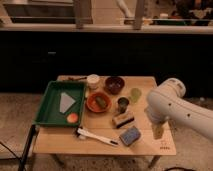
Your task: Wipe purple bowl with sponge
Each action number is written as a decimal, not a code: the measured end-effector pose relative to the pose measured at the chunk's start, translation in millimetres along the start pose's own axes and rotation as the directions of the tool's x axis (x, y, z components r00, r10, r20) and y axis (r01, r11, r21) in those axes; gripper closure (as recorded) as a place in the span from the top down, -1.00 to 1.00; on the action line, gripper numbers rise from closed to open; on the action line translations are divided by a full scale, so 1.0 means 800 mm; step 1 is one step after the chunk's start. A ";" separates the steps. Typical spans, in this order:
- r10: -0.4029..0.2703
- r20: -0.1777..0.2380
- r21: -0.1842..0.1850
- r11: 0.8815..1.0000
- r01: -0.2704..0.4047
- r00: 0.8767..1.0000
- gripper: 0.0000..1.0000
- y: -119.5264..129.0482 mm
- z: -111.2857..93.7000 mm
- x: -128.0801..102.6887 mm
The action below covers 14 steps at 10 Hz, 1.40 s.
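Observation:
The purple bowl (114,84) stands at the back middle of the wooden table (60,141). The blue-grey sponge (130,135) lies flat near the front edge, right of centre. My gripper (158,130) hangs from the white arm (175,107) over the table's right side, a short way right of the sponge and well above the table. It holds nothing that I can see.
An orange bowl (98,102) with a green item sits left of a small dark cup (122,104). A tan block with a dark base (123,120), a white-handled brush (97,136), a green cup (135,94), a white cup (93,81) and a green tray (52,112) also stand there.

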 end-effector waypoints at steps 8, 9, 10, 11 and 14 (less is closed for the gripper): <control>-0.137 -0.019 0.000 0.991 0.137 0.990 0.60 0.011 0.013 -0.040; -0.156 -0.019 -0.003 0.988 0.156 0.988 0.60 0.013 0.016 -0.044; -0.175 -0.019 -0.004 0.985 0.174 0.984 0.60 0.015 0.019 -0.049; -0.190 -0.019 -0.005 0.982 0.190 0.982 0.60 0.017 0.022 -0.053; -0.237 -0.021 -0.009 0.972 0.236 0.971 0.60 0.024 0.029 -0.060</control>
